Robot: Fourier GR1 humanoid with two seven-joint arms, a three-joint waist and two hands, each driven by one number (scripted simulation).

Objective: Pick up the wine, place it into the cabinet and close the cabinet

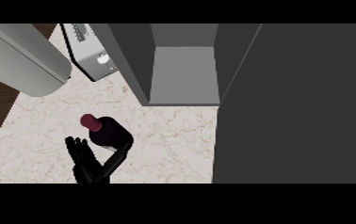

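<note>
The wine bottle (106, 130) is dark with a maroon cap and stands on the marble counter (173, 138) at the lower left. My left hand (87, 164) comes up from the lower edge just below it. Its fingers (78, 148) point straight up left of the bottle and its thumb (119, 153) reaches the bottle's base on the right, so the hand is open. The cabinet (184, 72) stands open beyond the bottle with a bare grey inside. Its dark door (285, 105) is swung out and fills the right side. My right hand does not show.
A silver appliance with knobs (94, 56) sits at the back left beside the cabinet's side wall. A big pale grey cylinder (31, 60), an object standing on the counter, covers the upper left corner. The counter's dark edge (7, 103) runs along the far left.
</note>
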